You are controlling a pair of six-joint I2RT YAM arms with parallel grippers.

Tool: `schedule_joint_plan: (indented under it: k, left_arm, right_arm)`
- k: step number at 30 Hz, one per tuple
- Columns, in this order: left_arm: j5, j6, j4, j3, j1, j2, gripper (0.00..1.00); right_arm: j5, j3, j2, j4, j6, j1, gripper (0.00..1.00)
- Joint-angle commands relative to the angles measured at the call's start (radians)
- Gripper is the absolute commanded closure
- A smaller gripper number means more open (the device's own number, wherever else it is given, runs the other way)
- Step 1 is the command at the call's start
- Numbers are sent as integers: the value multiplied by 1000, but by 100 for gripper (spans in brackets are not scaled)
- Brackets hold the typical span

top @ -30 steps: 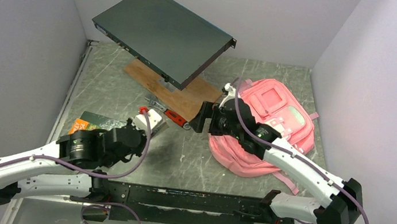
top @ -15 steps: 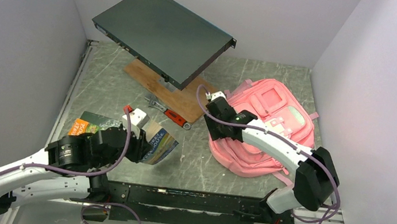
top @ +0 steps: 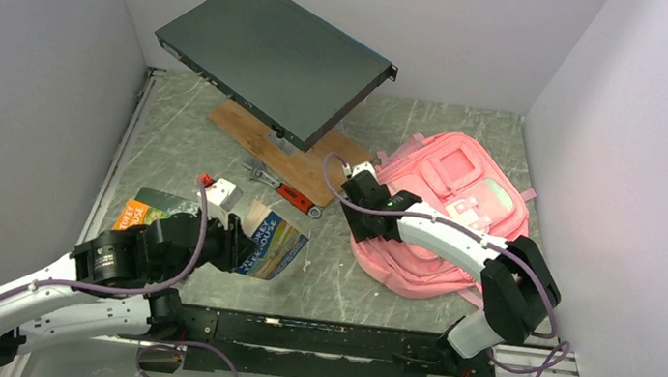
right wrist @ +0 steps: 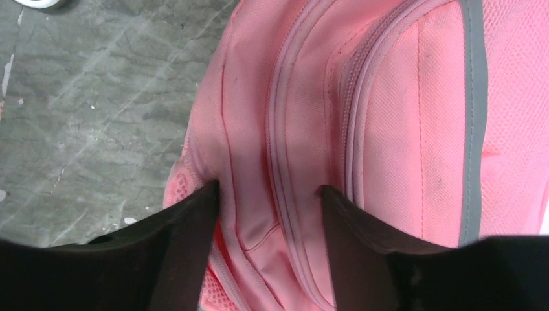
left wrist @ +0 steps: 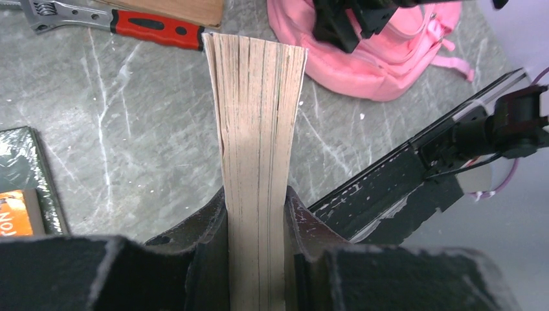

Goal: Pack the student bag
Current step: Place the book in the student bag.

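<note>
The student bag [top: 466, 196] is a pink backpack lying flat at the right of the table. My right gripper [top: 363, 220] sits at its left edge. In the right wrist view its jaws [right wrist: 268, 194] press on either side of a raised fold of pink fabric with a zip line [right wrist: 285, 162] running through it. My left gripper [top: 230, 243] is shut on a thick paperback book [top: 269, 243], lifted off the table left of the bag. The left wrist view shows the book's page edge [left wrist: 256, 116] clamped between both fingers [left wrist: 213, 227], pointing toward the bag [left wrist: 382, 58].
A second book [top: 144, 207] lies on the table at the left. A red-handled wrench [top: 289, 192] lies beside a wooden board [top: 287, 148], and a dark flat rack unit [top: 275, 54] stands tilted above the board. A black rail [top: 311, 337] runs along the near edge.
My right arm has come down to the bag's left edge and its jaws have closed in on the fabric. My left arm has drawn back and turned, bringing the book's cover into view.
</note>
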Motion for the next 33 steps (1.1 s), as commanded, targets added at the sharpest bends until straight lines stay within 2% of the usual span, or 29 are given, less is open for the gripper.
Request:
schedule_joint_plan:
  k: [1, 3, 5, 10, 12, 14, 15, 26, 33]
  left_arm:
    - [22, -80, 153, -19, 18, -27, 100]
    - [36, -88, 177, -34, 25, -30, 100]
    - [45, -93, 183, -36, 36, -22, 100]
    - [72, -116, 182, -30, 52, 6, 100]
    - [85, -128, 208, -43, 59, 12, 100]
    - [109, -156, 230, -54, 72, 20, 100]
    - [122, -178, 239, -61, 80, 22, 100]
    - [276, -369, 470, -218, 220, 4, 100]
    - [450, -462, 770, -342, 282, 20, 100]
  right_arm:
    - [0, -47, 15, 29, -24, 7, 28]
    - [-17, -75, 12, 59, -23, 8, 21]
    - [3, -91, 24, 73, -8, 8, 23]
    - [88, -121, 28, 114, 6, 9, 55]
    - [98, -122, 2, 126, 8, 9, 73]
    - [91, -98, -38, 106, 16, 9, 95]
    - [86, -82, -60, 90, 20, 9, 100]
    - [-56, 52, -308, -60, -2, 7, 100]
    - [-108, 111, -399, -108, 4, -3, 100]
